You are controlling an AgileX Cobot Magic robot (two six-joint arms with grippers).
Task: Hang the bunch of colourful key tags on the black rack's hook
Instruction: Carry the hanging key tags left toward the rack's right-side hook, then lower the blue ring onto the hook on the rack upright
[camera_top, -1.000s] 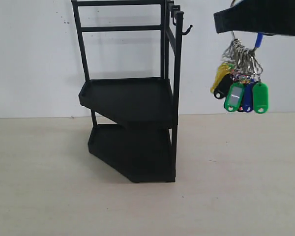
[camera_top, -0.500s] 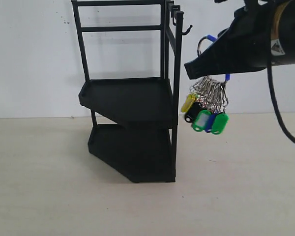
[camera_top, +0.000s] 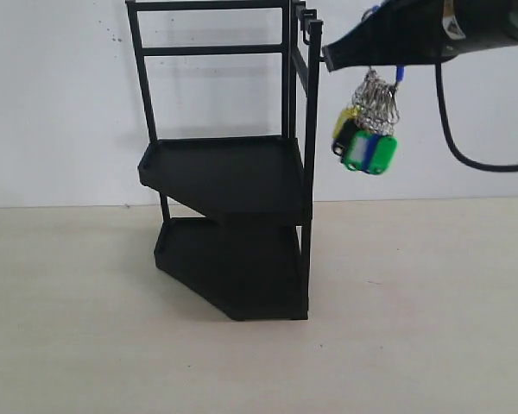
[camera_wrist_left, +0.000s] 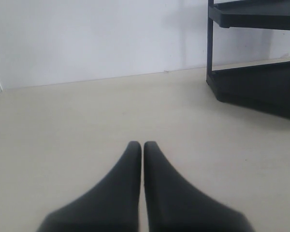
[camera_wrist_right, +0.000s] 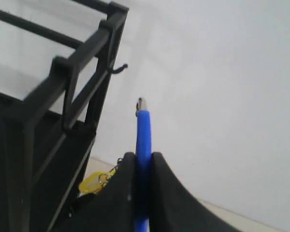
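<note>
The black rack [camera_top: 229, 172] stands on the table, and its lower tiers also show in the left wrist view [camera_wrist_left: 261, 82]. My right gripper [camera_top: 330, 57] is at the top of the rack's front corner post, shut on the blue loop [camera_wrist_right: 143, 130] of the colourful key tag bunch [camera_top: 367, 129]. The bunch hangs just right of the post. In the right wrist view the hook [camera_wrist_right: 118, 68] juts from the post beyond the loop's tip, apart from it. In the exterior view my gripper tip hides the hook. My left gripper [camera_wrist_left: 142, 144] is shut and holds nothing, low over the table.
More hooks hang from the rack's top rail [camera_top: 306, 34] further back. A white wall stands close behind the rack. The beige table [camera_top: 414, 328] stretches around the rack's base.
My right gripper has swung left and then up with the bunch, from the far right to the rack's top front corner. The tags now hang higher and close to the post.
</note>
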